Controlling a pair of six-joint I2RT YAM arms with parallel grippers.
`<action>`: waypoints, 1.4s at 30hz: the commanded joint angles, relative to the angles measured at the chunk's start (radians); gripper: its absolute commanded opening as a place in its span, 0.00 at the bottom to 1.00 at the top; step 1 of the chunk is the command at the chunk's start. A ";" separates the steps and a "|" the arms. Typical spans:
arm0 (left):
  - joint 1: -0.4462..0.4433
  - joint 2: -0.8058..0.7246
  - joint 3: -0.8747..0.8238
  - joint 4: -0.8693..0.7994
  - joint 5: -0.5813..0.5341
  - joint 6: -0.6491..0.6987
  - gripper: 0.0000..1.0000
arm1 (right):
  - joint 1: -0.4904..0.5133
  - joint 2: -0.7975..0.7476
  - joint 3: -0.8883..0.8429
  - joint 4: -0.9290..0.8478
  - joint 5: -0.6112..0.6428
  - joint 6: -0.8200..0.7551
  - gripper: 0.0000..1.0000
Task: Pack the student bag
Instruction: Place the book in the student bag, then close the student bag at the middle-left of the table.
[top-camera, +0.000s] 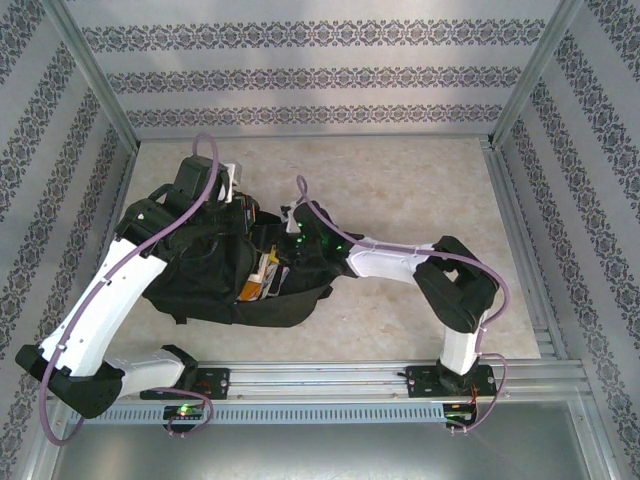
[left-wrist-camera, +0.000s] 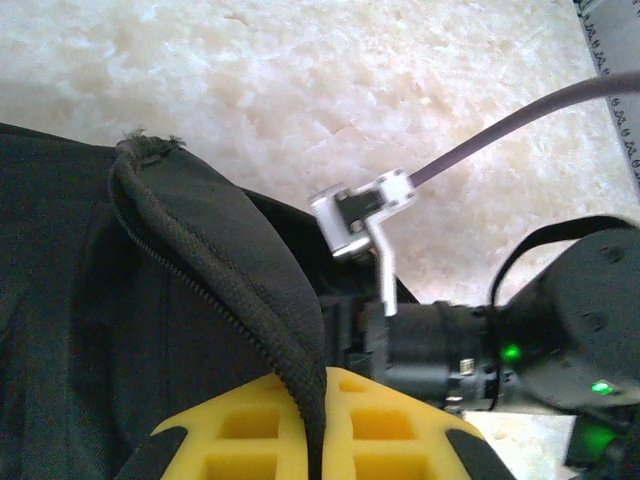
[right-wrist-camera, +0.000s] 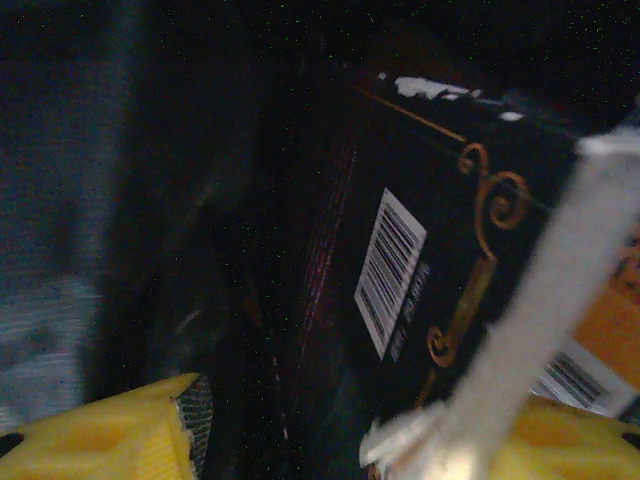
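Note:
The student bag (top-camera: 205, 285) lies on the table left of centre, black and soft, with its mouth facing right. My left gripper (top-camera: 230, 198) is at its far top edge; in the left wrist view its yellow fingers (left-wrist-camera: 250, 440) are shut on the bag's zipper rim (left-wrist-camera: 300, 370). My right gripper (top-camera: 287, 250) reaches into the mouth. Inside, its yellow fingers (right-wrist-camera: 110, 440) stand apart in the dark. A black book with a barcode and gold scrollwork (right-wrist-camera: 400, 260) lies just ahead of them. An orange book (right-wrist-camera: 612, 330) sits beside it, and a blurred white strip (right-wrist-camera: 540, 330) crosses the right finger.
Orange and white book edges (top-camera: 262, 275) show in the bag's mouth. The right arm's wrist (left-wrist-camera: 450, 350) sits close beside my left fingers. The beige tabletop (top-camera: 420, 190) extends behind and right of the bag, bounded by metal frame rails (top-camera: 520, 240) and patterned walls.

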 joint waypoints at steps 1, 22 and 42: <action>0.017 -0.027 -0.011 0.085 -0.001 -0.017 0.00 | -0.025 -0.066 -0.037 -0.025 -0.046 -0.055 0.57; 0.024 -0.038 -0.115 0.137 0.056 -0.069 0.00 | -0.020 -0.039 0.082 -0.299 -0.043 -0.203 0.31; 0.069 0.158 -0.248 0.323 0.107 -0.141 0.06 | -0.048 -0.582 -0.237 -0.446 0.089 -0.541 0.35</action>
